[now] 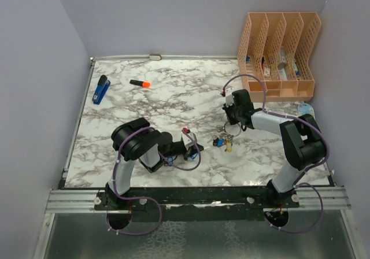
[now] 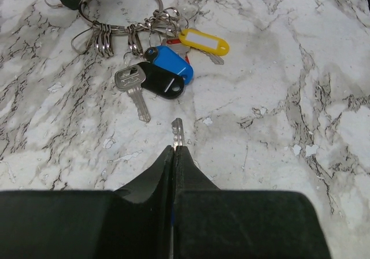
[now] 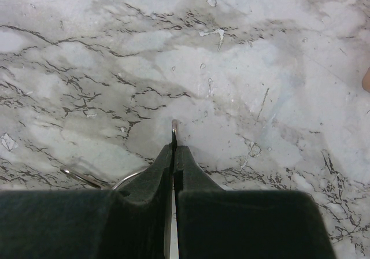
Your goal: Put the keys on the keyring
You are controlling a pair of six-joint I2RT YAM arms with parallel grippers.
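Key [image 2: 178,129]: the silver blade tip shows, sticking out past the fingertips of the left claw [image 2: 175,149]. The fingers are pressed together on it, so the claw is clamped on the key. The blade points right, towards the keyring, with a gap of bare marble between them.

Keyring [image 2: 139,33]: lies flat on the surface [image 1: 173,106], right of centre and just right of the left claw [image 1: 195,150]. The wire loop carries several small split rings. Fanned out on its near side are a yellow tag [image 2: 203,41], a blue tag [image 2: 172,63], a black tag [image 2: 163,81] and a bare silver key [image 2: 133,88].

Right claw [image 3: 174,146]: fingers together, with a thin sliver of metal pinched at the tips. The left wrist view shows the loop's far-left arc running under that claw's dark tip, so it is clamped on the keyring. The right claw [image 1: 234,122] sits just beyond the cluster.

Elsewhere on the surface:
- Blue stapler [image 1: 100,89] at the far left.
- Orange marker [image 1: 140,84] just right of the stapler.
- Peach file organiser [image 1: 280,54] in the far right corner.

All three are well apart from the keyring.
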